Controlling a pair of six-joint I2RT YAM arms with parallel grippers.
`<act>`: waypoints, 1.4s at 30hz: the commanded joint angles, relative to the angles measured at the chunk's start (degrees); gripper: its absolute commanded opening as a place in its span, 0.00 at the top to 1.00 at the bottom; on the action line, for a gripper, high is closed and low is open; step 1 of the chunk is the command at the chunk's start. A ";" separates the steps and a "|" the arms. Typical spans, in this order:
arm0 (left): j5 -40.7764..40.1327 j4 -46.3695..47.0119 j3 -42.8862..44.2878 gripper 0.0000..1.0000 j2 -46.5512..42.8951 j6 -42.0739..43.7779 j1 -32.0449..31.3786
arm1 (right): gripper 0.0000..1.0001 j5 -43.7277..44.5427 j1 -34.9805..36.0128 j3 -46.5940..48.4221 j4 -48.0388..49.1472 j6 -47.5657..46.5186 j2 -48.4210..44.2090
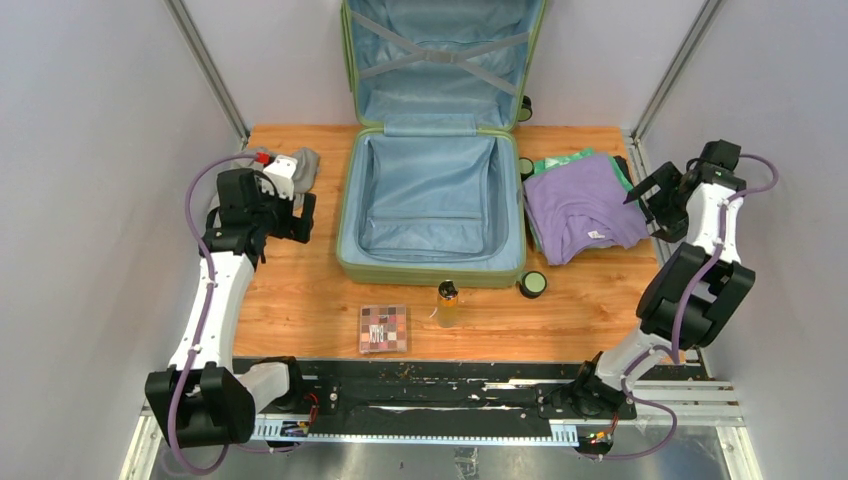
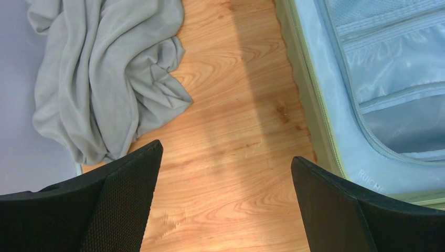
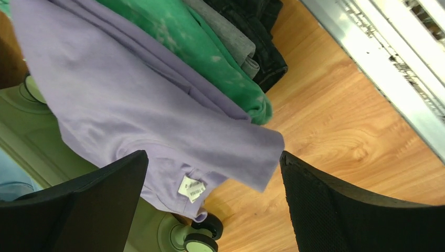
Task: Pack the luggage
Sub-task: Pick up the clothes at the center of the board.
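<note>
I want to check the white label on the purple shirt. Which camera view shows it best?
The right wrist view: the label on the purple shirt is close and clear. The top external view shows only a white speck. The left wrist view lacks the shirt.

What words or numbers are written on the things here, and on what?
"RUICHE", faint, rest hidden: on the luggage lining.
White tag on the purple shirt: print too small to read.
Bottle label: too blurred to read.
</note>
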 commanded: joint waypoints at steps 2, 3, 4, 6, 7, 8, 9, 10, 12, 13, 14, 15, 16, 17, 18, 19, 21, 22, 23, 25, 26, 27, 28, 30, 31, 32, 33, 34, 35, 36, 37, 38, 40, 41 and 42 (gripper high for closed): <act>3.13 0.97 2.37 0.00 1.26 0.22 0.02 | 0.00 -3.04 -0.72 -1.07 1.60 0.28 5.29; 3.20 1.15 2.21 0.00 1.19 0.21 0.02 | 0.00 -4.06 -0.94 -1.57 2.79 0.29 6.12; 3.21 1.25 2.05 0.00 1.04 0.21 0.06 | 0.00 -5.72 -1.13 -2.42 4.49 0.57 6.69; 3.26 1.38 1.57 0.00 0.82 0.15 0.00 | 0.01 -8.63 -1.20 -3.75 7.44 1.32 7.35; 3.28 1.39 1.46 0.00 0.64 0.11 -0.01 | 0.03 -9.97 -1.20 -4.06 8.30 1.71 7.57; 3.41 1.35 1.32 0.00 0.49 0.02 0.05 | 0.05 -11.17 -1.20 -4.27 8.84 1.90 7.86; 3.37 1.35 1.19 0.00 0.36 -0.09 0.03 | 0.08 -11.63 -1.20 -4.46 9.07 2.02 7.91; 3.35 1.41 1.08 0.00 0.21 -0.18 0.03 | 0.11 -11.75 -1.20 -4.57 9.14 1.91 7.74; 3.17 1.85 0.69 0.00 0.17 -0.34 0.04 | 0.19 -12.06 -1.20 -5.07 9.28 1.57 7.04; 3.11 2.07 0.50 0.00 0.07 -0.35 0.06 | 0.23 -12.24 -1.20 -5.38 9.43 1.42 6.53; 3.01 2.25 0.36 0.00 0.15 -0.38 0.06 | 0.27 -12.46 -1.20 -5.71 9.60 1.37 6.11; 2.92 2.31 0.33 0.00 0.16 -0.38 0.06 | 0.30 -12.68 -1.20 -5.99 9.79 1.43 5.76; 2.78 2.31 0.33 0.00 0.17 -0.32 0.06 | 0.35 -13.12 -1.20 -6.05 9.96 1.70 5.47; 2.73 2.18 0.35 0.00 0.22 -0.28 0.03 | 0.39 -13.98 -1.20 -6.10 10.33 2.17 5.23; 2.64 2.12 0.41 0.00 0.17 -0.14 0.02 | 0.43 -14.82 -1.20 -6.19 10.69 2.83 4.99; 2.55 1.98 0.43 0.00 0.14 -0.03 0.05 | 0.47 -15.54 -1.20 -6.11 10.99 3.45 4.68; 2.37 1.77 0.44 0.00 -0.20 0.30 0.00 | 0.54 -16.36 -1.20 -5.93 11.10 4.41 3.84; 2.36 1.77 0.44 0.00 -0.34 0.33 0.06 | 0.54 -16.46 -1.08 -5.81 11.02 4.65 3.26; 2.41 1.79 0.36 0.00 -0.52 0.30 0.02 | 0.54 -16.14 -0.98 -5.68 10.70 4.65 2.55; 2.63 1.95 0.26 0.00 -0.76 0.09 0.01 | 0.55 -14.37 -0.46 -5.26 9.55 4.10 1.07; 2.77 1.99 0.19 0.00 -0.72 -0.08 0.06 | 0.55 -13.17 -0.10 -4.96 8.62 3.63 0.48; 2.99 2.04 0.24 0.00 -0.70 -0.37 -0.01 | 0.53 -11.84 0.30 -4.52 7.62 3.18 0.09; 3.17 2.03 0.26 0.00 -0.63 -0.59 0.04 | 0.49 -10.58 0.83 -4.03 6.45 2.52 -0.01; 3.55 1.91 0.43 0.00 -0.54 -0.84 0.06 | 0.38 -8.63 1.59 -3.00 4.50 1.82 0.27; 3.71 1.92 0.51 0.00 -0.54 -0.88 0.03 | 0.37 -7.83 1.88 -2.81 3.97 1.70 0.33; 3.76 1.87 0.59 0.00 -0.61 -0.85 0.06 | 0.37 -7.54 2.25 -2.91 3.88 1.74 0.33; 3.73 1.80 0.61 0.00 -0.69 -0.73 0.06 | 0.37 -7.37 2.47 -3.05 3.88 1.79 0.33; 3.68 1.81 0.61 0.00 -0.81 -0.68 0.03 | 0.38 -7.25 2.76 -3.05 3.88 1.84 0.33; 3.60 1.79 0.57 0.00 -0.99 -0.60 0.04 | 0.38 -7.15 3.00 -3.02 3.88 1.93 0.46; 3.60 1.82 0.49 0.00 -1.09 -0.51 0.04 | 0.38 -7.13 3.24 -2.87 3.89 2.07 0.61; 3.53 1.81 0.44 0.00 -1.21 -0.50 0.06 | 0.38 -7.18 3.38 -2.72 3.90 2.09 0.82; 3.51 1.79 0.36 0.00 -1.28 -0.50 0.06 | 0.38 -7.34 3.64 -2.45 3.88 2.18 1.05; 3.48 1.77 0.26 0.00 -1.38 -0.40 0.06 | 0.40 -7.21 4.24 -1.78 3.88 2.30 1.44; 3.50 1.76 0.13 0.00 -1.47 -0.40 0.02 | 0.40 -6.99 4.70 -1.32 3.62 2.19 1.62; 3.51 1.79 0.05 0.00 -1.58 -0.31 0.06 | 0.40 -6.47 5.26 -0.24 2.99 1.85 1.80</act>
